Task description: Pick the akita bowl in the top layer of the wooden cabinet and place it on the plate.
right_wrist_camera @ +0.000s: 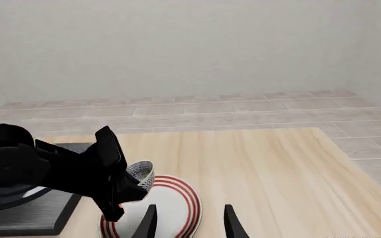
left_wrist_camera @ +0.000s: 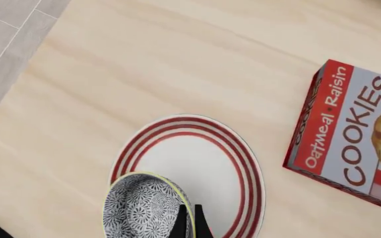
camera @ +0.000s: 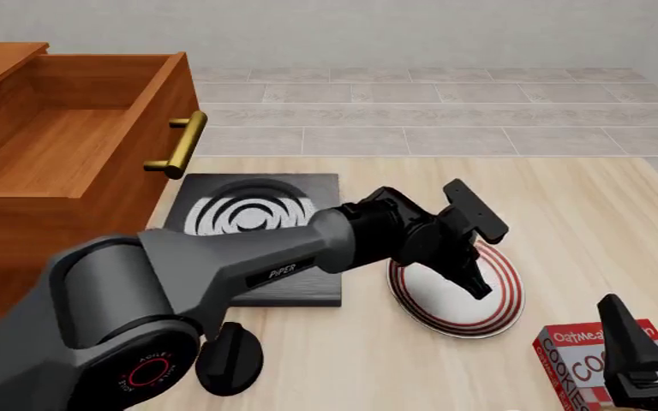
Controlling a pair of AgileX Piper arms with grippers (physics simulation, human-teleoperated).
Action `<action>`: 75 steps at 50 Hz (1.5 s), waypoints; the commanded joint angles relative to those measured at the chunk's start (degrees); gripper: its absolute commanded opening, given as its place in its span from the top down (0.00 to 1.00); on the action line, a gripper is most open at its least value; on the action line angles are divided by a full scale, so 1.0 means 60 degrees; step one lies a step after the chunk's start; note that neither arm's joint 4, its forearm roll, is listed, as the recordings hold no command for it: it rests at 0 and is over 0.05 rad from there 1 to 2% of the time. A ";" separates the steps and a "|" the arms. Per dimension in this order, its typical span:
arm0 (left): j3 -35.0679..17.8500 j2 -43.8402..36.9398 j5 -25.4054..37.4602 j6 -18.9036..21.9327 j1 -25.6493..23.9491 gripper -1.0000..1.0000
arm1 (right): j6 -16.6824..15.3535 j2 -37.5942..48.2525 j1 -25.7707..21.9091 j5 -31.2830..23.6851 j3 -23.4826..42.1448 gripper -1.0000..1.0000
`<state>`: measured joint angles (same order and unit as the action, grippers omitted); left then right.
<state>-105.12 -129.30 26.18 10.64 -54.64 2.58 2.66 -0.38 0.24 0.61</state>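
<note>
The placing step is in hand: the akita bowl (left_wrist_camera: pixel 145 207) is held by its rim in the closed jaws of the left gripper (camera: pixel 475 276), just above the plate (left_wrist_camera: pixel 204 166), which lies directly below the jaws on the table (left_wrist_camera: pixel 177 64). The right gripper (right_wrist_camera: pixel 188 220) is kept aside with its jaws parted and empty. For the next move, the bowl probably has to be lowered onto the plate before the jaws are opened.

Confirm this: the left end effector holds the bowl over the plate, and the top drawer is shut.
Not quite. The front view shows the top drawer pulled open, not shut. The rest stands: the left end effector holds the bowl over the plate.
</note>
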 commanded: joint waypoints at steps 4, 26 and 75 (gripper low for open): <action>-0.0126 -0.0203 -0.0101 -0.0288 -0.0065 1.00 | 0.0038 -0.0025 0.0012 -0.0014 -0.0012 0.00; -0.0747 -0.0798 -0.0120 -0.0815 -0.0115 1.00 | 0.0057 0.0152 0.0025 0.0161 -0.0040 0.00; -0.0780 -0.0998 -0.0200 -0.1255 -0.0075 0.00 | 0.0071 0.0192 -0.0010 0.0201 -0.0026 0.00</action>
<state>-109.40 -135.87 24.85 3.48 -54.88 3.02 4.01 -0.37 1.63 0.41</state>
